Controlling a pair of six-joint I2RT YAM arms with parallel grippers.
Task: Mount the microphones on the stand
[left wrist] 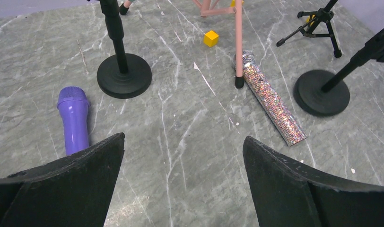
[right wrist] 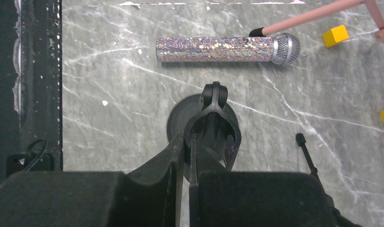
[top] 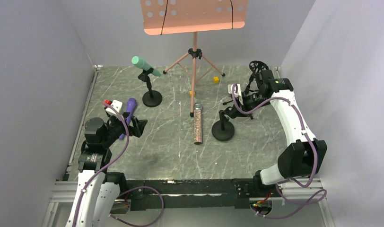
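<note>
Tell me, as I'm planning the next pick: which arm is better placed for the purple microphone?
Left. The left hand, open, is beside the purple microphone; the right hand is shut at the near stand's empty clip.

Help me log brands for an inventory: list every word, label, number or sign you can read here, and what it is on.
None can be read. The mint-green microphone, the purple microphone, the glittery microphone, the pink music stand and the yellow block show no lettering, numbers or logos in any view.
</note>
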